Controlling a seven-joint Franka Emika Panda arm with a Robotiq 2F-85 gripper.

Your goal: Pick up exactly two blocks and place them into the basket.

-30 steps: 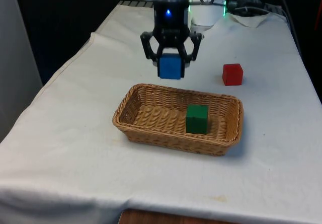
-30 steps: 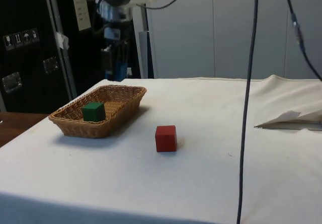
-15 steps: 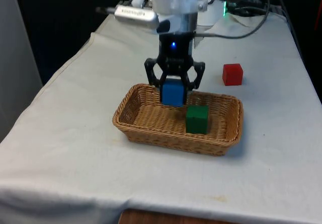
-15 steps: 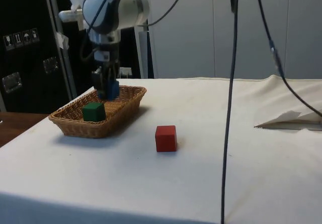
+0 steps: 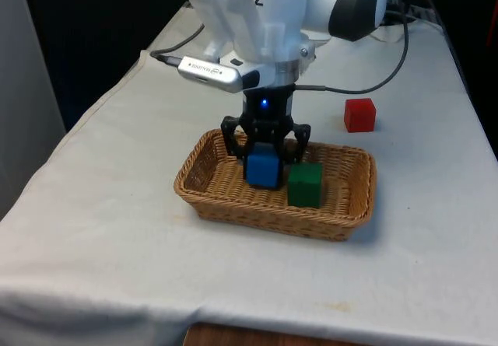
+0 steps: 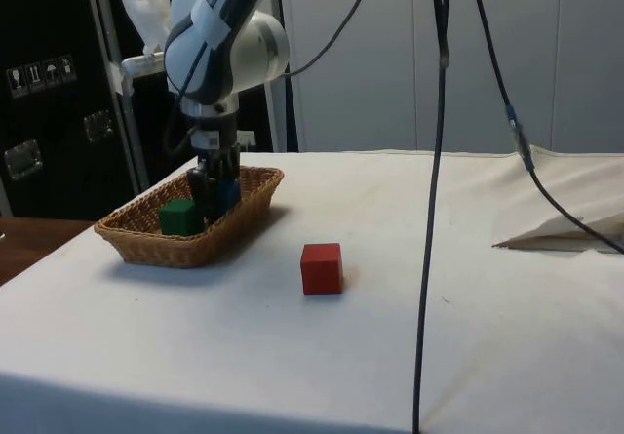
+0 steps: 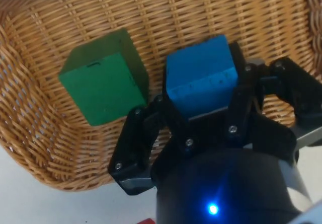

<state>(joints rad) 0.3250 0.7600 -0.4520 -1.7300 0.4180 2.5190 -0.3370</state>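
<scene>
The blue block sits between the fingers of the gripper, low inside the wicker basket, just beside the green block on the basket floor. Earlier the block hung above the far rim; the gripper has since descended into the basket. The fingers are clamped against opposite block faces. The red block stands on the cloth, well apart.

One camera looks along the counter from its near end. Another looks across from its side. Both see the basket. The wrist camera looks down into it from close up.
</scene>
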